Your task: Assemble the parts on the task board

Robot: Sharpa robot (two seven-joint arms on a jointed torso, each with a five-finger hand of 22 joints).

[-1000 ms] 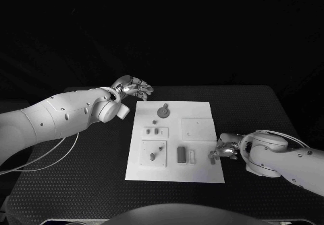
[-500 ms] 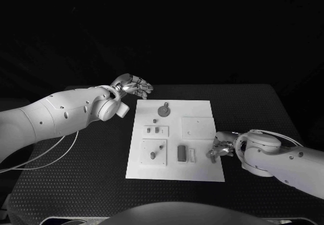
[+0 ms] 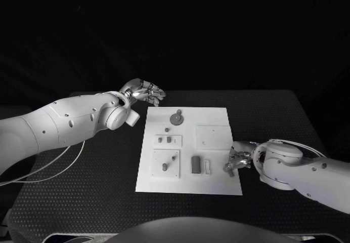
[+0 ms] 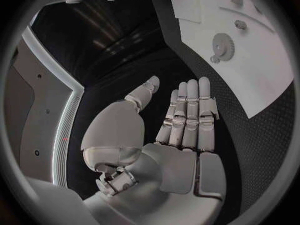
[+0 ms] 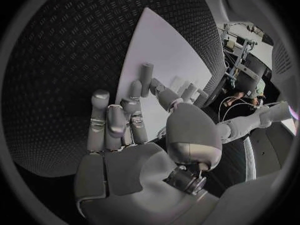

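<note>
Right robot hand (image 3: 239, 161) seems to pinch a small peg (image 5: 145, 78) over the task board (image 3: 216, 187)'s right edge; lower it squarely. Left robot hand (image 3: 145, 93) hovers spread, holding nothing, beyond the far-left corner.

The task board (image 3: 215, 185) lies mid-table (image 3: 87, 202). The left hand (image 3: 143, 93) hovers beyond its far left corner. The right hand (image 3: 241, 161) sits at its right edge, beside a part (image 3: 196, 165).
</note>
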